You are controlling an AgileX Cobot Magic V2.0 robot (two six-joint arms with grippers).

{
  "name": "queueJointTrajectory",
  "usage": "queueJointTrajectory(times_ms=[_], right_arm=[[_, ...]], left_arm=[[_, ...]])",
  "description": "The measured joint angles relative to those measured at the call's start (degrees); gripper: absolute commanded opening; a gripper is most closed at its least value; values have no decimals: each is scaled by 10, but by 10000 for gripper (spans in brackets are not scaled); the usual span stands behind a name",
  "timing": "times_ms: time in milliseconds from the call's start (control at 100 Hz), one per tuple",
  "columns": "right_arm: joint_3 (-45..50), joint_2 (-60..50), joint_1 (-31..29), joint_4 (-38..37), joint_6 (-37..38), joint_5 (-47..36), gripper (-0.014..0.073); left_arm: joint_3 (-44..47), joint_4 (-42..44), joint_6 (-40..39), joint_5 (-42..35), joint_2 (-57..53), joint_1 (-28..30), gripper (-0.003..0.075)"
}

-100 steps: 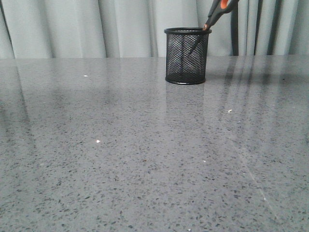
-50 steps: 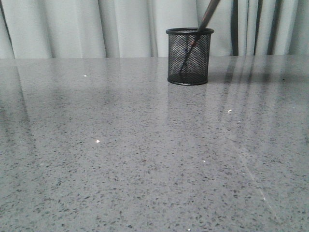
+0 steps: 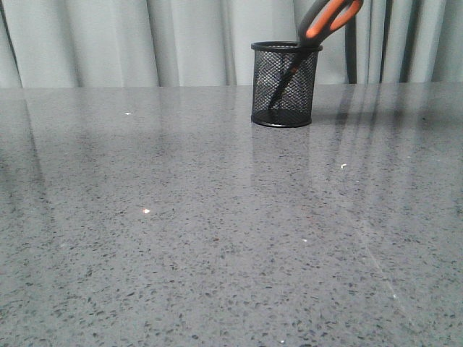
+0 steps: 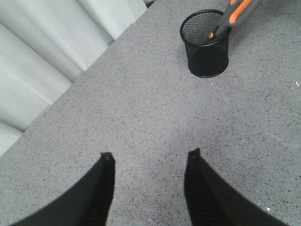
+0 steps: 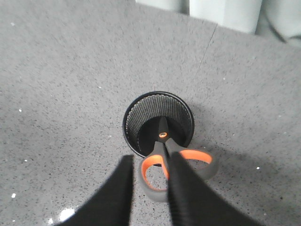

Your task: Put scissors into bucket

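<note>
Scissors (image 3: 327, 20) lean in bucket (image 3: 285, 84) (blades down, handles upper-right).

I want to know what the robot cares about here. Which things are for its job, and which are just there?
For the job:
- scissors, blades down inside the cup, handles leaning out over the rim
- bucket, the black mesh cup
- right claw, just above the scissor handles

Just there:
- grey table
- pale curtain
- left claw, open, holding nothing
</note>
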Motion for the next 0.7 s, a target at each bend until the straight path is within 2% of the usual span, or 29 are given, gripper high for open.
queueJointTrajectory(times_ms=[70,120,280,380,550,700], right_arm=[[0,-17,0,0,0,0,-51],[0,-28,0,0,0,-1,-45],[23,-73,0,0,0,-36,-45],[92,-121,0,0,0,-98,-45],[291,-245,0,-2,-1,-274,-45],[502,-386,0,-6,-4,-443,-45]], left_arm=[[0,0,-3,0,0,0,96],[0,0,-4,0,0,0,-22],[5,0,-24,-10,-10,0,-20],[36,0,-40,-53,-34,0,-20],[163,-3,-55,-211,-121,0,-20],[330,-17,-59,-374,-226,0,-20]])
